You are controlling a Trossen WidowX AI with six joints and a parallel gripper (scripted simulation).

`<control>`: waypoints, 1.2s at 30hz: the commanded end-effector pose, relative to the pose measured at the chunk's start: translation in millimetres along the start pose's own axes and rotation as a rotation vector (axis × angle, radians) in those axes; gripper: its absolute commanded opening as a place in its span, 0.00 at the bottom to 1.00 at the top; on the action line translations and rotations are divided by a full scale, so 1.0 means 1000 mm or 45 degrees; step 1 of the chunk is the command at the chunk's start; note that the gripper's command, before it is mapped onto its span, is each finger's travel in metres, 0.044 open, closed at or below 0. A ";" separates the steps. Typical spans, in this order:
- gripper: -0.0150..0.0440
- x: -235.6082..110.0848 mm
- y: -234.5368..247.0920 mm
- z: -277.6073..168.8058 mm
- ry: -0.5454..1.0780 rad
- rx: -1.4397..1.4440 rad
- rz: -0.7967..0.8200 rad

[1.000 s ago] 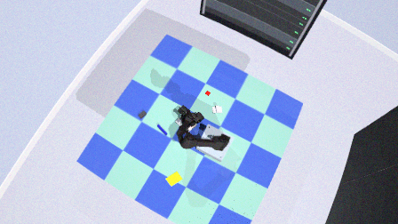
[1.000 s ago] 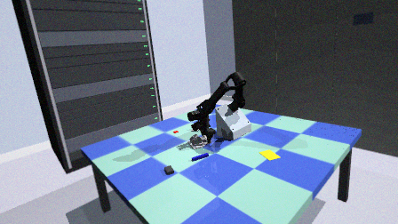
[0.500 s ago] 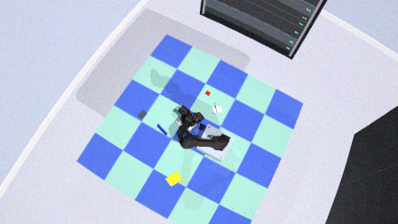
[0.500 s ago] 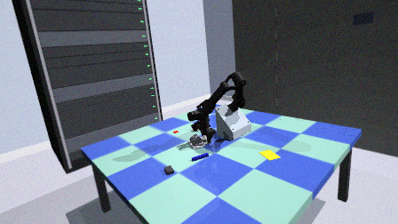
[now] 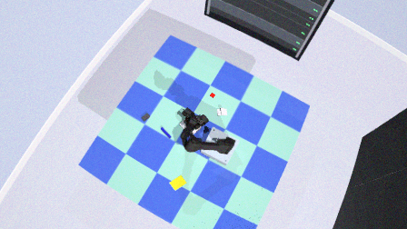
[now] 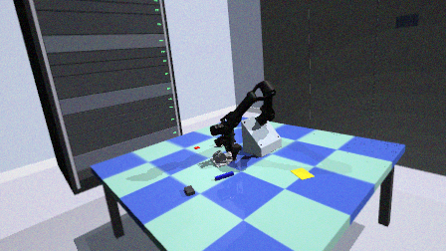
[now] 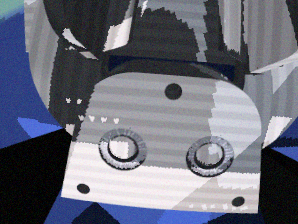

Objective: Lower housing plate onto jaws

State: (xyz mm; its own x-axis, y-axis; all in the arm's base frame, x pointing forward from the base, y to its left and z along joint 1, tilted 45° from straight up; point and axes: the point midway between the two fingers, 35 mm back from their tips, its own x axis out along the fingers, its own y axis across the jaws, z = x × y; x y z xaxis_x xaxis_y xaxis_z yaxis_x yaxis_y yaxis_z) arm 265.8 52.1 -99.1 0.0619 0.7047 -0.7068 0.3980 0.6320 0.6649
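The housing plate (image 7: 170, 120) is pale grey, with a rounded far edge, three dark holes and two ringed openings. A light round pin end shows in each ring. My gripper (image 7: 164, 145) (image 6: 230, 156) (image 5: 196, 129) is shut on the plate, with one dark finger at its left edge and one at its right. Larger grey and dark parts (image 7: 41, 65) lie under and beyond the plate; which are jaws I cannot tell. The jaw stubs are hidden, and whether the plate touches them or sits level cannot be told. The grey assembly (image 6: 219, 158) is low over the table, partly covered by the hand.
A blue bar (image 5: 165, 132) (image 6: 224, 175) and a dark block (image 5: 145, 116) (image 6: 189, 190) lie near the assembly. A red piece (image 5: 213, 95) (image 6: 197, 147), a white piece (image 5: 222, 112) and a yellow sheet (image 5: 177, 183) (image 6: 302, 173) lie farther out. The arm's grey base (image 6: 263, 141) stands behind.
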 end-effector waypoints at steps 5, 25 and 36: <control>0.89 0.000 0.000 0.000 0.000 0.000 0.000; 1.00 -0.014 0.000 0.002 -0.002 0.001 -0.003; 1.00 -0.076 0.000 0.001 -0.002 0.004 0.000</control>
State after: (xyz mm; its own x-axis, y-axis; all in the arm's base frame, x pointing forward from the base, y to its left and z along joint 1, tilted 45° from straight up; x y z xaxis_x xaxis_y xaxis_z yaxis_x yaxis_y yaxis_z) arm 263.1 2.6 -52.2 0.0691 0.7044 -0.7064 0.4081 0.6262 0.6643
